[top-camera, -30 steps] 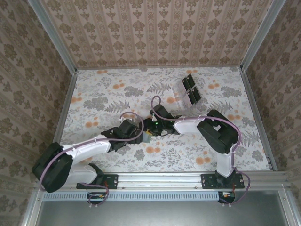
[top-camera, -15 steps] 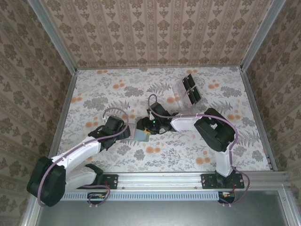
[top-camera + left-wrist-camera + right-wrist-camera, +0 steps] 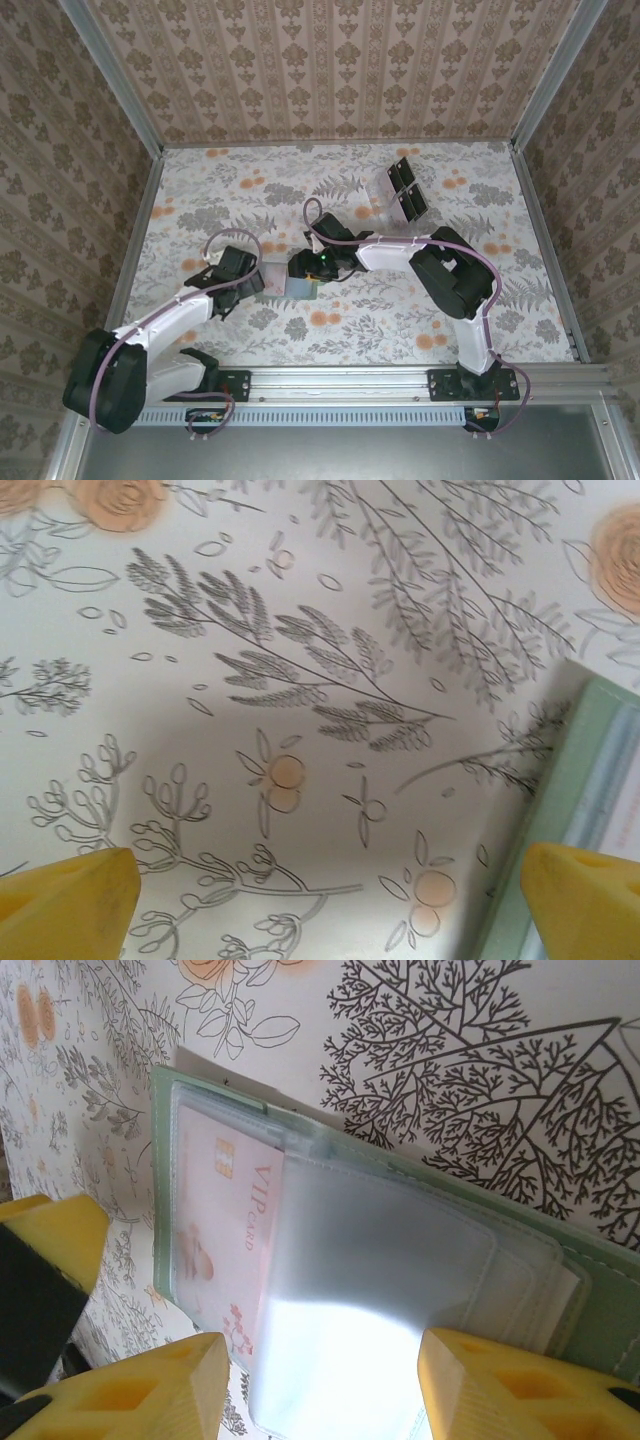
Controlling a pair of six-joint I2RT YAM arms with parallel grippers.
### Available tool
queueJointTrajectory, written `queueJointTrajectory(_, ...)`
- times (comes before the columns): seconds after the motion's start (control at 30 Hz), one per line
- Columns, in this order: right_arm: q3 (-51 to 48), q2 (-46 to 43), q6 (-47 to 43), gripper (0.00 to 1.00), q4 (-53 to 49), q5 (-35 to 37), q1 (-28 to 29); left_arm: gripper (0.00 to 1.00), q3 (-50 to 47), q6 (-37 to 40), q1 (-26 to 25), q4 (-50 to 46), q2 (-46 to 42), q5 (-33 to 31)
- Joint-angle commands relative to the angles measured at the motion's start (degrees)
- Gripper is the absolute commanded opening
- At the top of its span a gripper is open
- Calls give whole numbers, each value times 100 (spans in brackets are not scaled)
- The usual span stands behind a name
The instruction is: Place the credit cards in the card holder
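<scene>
Card holder [image 3: 160, 1180] long axis diagonal, straddled by right tool [image 3: 320, 1385], grip unclear; left tool [image 3: 330, 900] released.

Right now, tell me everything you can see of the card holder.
The card holder is a flat dull-green case lying open near the middle of the flowered table. Cloudy clear plastic sleeves are fanned over its pale inside. A pink card marked VIP sits in one sleeve. The right end effector straddles the sleeves' near end; whether it pinches them is unclear.
</scene>
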Motion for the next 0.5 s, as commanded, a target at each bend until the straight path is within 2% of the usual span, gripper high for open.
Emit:
queueJointTrajectory(0.0, -168, 323, -258, 56, -790, 456, -119, 100, 54, -219, 284, -195, 130, -113)
queueJointTrajectory(0.13, -168, 321, -315, 56, -796, 464, -132, 100, 82, -243, 417, -178, 401, 32)
queueJointTrajectory(0.47, -225, 300, -630, 56, -865, 452, -342, 100, 4, -324, 357, -69, 670, 533)
